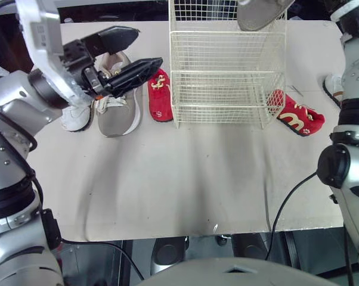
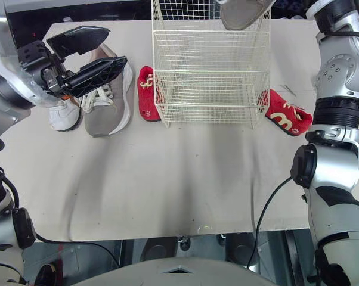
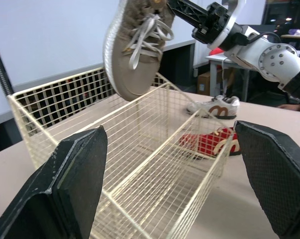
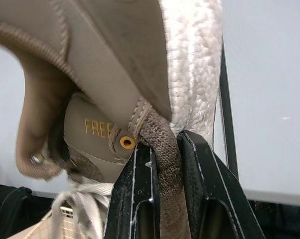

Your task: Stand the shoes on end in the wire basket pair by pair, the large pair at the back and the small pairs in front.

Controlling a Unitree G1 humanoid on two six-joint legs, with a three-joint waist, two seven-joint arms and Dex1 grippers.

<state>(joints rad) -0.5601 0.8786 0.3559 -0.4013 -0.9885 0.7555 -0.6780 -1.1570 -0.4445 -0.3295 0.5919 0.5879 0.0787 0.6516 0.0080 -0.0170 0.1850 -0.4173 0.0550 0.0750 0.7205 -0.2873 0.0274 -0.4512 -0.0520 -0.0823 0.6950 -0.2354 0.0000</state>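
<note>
Right gripper [image 4: 162, 144] | you hold tan sneaker [image 3: 137, 45] by its side | over rear of wire basket [image 1: 227, 89] | left gripper [image 1: 145, 47] spread wide

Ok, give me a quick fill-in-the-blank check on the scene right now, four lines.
1. The right gripper holds the tan sneaker by its ____.
2. The wire basket has ____ shoes in it.
3. The left gripper is ____.
4. The slipper on the basket's left side is ____.
Missing words: side; no; open; red.
</note>
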